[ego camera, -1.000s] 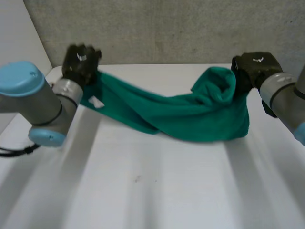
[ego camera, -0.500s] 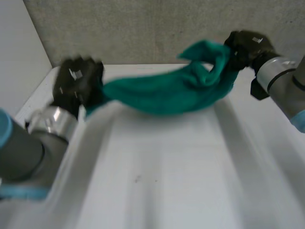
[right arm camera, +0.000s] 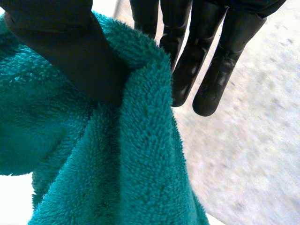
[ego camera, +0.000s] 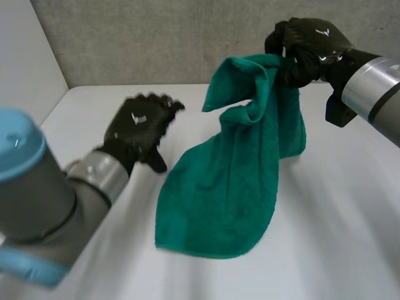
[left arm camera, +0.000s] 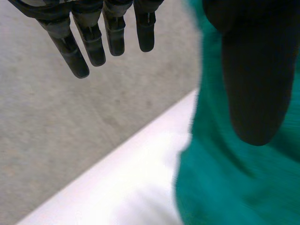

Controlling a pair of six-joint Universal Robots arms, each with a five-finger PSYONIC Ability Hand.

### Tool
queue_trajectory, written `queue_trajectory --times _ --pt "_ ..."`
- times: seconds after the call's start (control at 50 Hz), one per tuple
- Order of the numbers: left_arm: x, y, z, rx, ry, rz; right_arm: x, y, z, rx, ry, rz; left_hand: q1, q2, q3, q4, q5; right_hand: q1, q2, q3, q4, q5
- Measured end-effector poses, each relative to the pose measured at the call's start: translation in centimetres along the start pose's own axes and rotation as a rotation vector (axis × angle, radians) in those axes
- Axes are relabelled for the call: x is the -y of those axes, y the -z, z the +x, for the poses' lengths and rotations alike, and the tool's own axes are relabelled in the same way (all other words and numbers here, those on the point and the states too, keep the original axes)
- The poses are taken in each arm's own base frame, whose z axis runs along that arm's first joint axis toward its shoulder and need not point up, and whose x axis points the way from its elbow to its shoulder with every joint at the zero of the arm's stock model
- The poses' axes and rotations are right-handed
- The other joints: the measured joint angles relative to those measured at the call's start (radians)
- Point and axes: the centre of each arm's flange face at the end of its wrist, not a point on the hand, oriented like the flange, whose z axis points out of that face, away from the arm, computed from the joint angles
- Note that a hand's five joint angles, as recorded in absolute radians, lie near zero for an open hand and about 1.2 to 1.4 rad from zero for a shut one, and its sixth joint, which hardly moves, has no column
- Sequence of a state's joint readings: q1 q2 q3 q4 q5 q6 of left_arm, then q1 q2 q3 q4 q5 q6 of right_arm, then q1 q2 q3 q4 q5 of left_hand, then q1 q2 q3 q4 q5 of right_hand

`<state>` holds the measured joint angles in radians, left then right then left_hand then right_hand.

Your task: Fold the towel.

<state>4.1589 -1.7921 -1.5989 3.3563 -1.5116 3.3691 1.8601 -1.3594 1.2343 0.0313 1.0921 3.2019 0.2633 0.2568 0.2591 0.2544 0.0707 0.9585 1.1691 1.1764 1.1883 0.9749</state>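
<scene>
Teal-green terry towel (ego camera: 231,187) hangs bunched from the right robot hand (ego camera: 306,50), pinched between thumb and fingers, lower end draped on the white counter (ego camera: 337,237). Left robot hand (ego camera: 140,128) beside it, fingers straight, empty.

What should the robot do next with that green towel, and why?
Probably move the open left hand to the nearest hanging edge of the towel and grip it. The right hand alone pinches the cloth, bunched at its top, so it hangs crumpled with its lower end on the table; a neat fold likely needs two held corners.
</scene>
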Motion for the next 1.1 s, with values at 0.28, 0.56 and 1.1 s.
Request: queue_trajectory --times 0.28,0.56,1.1 --pt "-5.1 -8.9 1.2 -0.181 0.129 -0.052 3.8 3.4 -3.0 0.125 0.035 0.085 0.0 -0.006 0.0 -0.002 -0.001 0.0 0.0 0.007 0.0 0.0" --pt "-9.3 -11.1 -0.1 -0.148 0.183 -0.161 3.4 3.3 -1.4 0.022 -0.022 0.081 0.876 0.932 0.919 0.935 0.877 0.01 0.0 0.007 0.0 0.0" --pt "7.5 -11.6 -8.7 0.291 -0.056 0.494 -2.8 -5.9 8.1 -0.391 -0.027 0.155 0.876 0.939 0.928 0.938 0.877 0.016 0.0 0.007 0.0 0.0"
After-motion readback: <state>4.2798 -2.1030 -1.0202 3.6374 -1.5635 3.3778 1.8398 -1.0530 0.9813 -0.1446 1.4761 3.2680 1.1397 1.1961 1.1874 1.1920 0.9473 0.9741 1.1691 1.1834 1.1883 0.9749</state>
